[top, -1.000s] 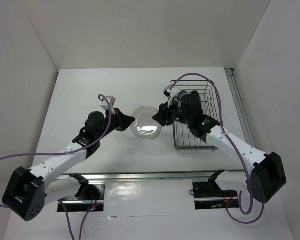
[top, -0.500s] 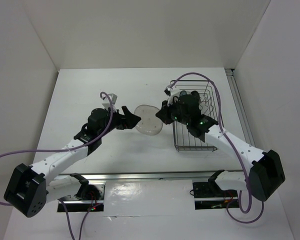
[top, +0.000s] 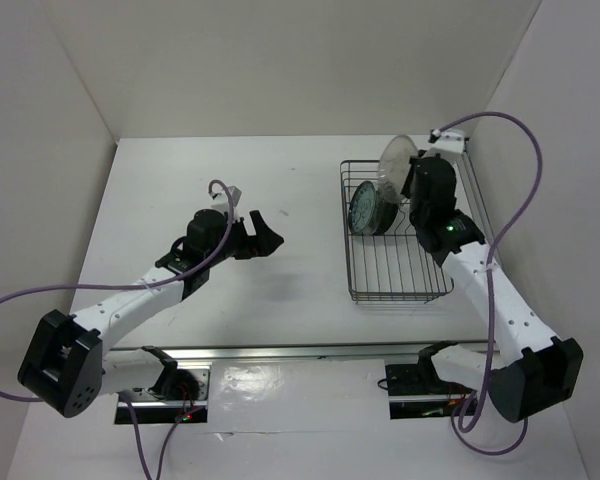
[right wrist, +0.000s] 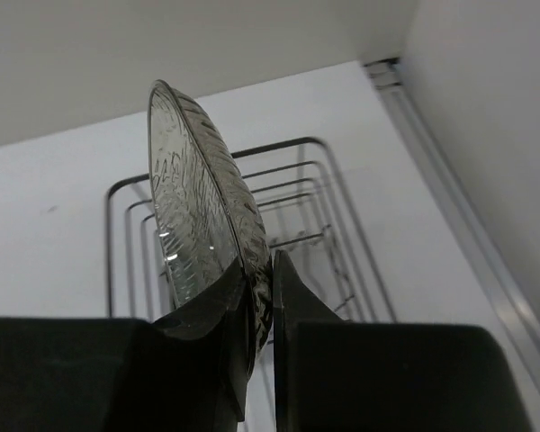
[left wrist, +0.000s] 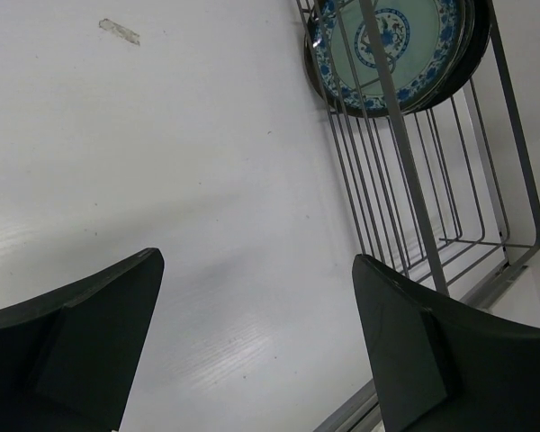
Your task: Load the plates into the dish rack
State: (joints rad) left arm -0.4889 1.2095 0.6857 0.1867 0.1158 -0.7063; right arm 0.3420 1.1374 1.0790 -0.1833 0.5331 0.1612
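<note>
Left gripper (top: 267,238): fingers apart, holding nothing, left of centre in the overhead view, over the table (top: 180,190).
Dish rack (top: 400,296): right of centre.
Blue-green plate (top: 365,210): standing on edge in the rack's far left part.
Right gripper (right wrist: 259,292): clamped on the clear glass plate's lower rim.
Clear glass plate (right wrist: 193,198): on edge, above the rack's far end.

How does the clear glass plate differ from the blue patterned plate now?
The clear glass plate is see-through and ribbed; the blue patterned plate is opaque. The glass plate is pinched by the right gripper over the dish rack; the patterned one stands inside it. Both are round and on edge.
</note>
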